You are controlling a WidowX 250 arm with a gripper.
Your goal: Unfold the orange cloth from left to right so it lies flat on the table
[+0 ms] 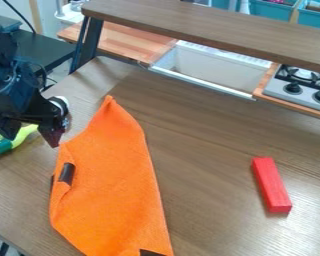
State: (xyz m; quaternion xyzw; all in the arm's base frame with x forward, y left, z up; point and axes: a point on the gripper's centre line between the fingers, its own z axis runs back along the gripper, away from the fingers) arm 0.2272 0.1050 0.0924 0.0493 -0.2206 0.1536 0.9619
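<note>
The black gripper (33,136) hangs at the left edge of the work surface, its two fingers apart with nothing held between them. Just right of its right finger lies an orange cloth (112,185), narrow at the top and wider lower down, with its left edge folded over and dark patches on it. Behind and below the gripper is a green and yellow-green object (4,144), partly hidden by it. A red rectangular block (271,184) lies alone at the right.
A brown raised shelf (209,25) crosses the top on a dark support at the left. Behind and under it are a white sink (213,67) and a stove with black knobs (303,85). A small white and black piece is part of the gripper.
</note>
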